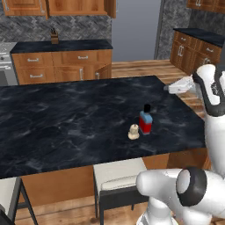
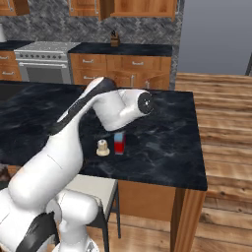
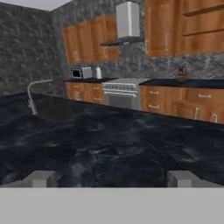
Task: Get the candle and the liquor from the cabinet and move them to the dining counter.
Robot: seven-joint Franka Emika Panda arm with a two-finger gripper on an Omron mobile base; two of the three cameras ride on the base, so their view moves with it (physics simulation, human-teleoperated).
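Candle (image 1: 133, 131) and liquor (image 1: 146, 119) standing upright on the dining counter (image 1: 66, 123), touching or nearly so, near its front edge, above a pale-seated stool (image 1: 116, 174). Pincer (image 3: 112, 178) spread wide, gripping nothing, raised over the counter, well apart from the liquor.

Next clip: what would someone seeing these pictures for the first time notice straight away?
The liquor and the candle stand upright, close beside each other, near the front edge of the dining counter, above a pale-seated stool. The white arm bends over the slab, and the gripper looks along the marble with its fingers wide apart, holding nothing.
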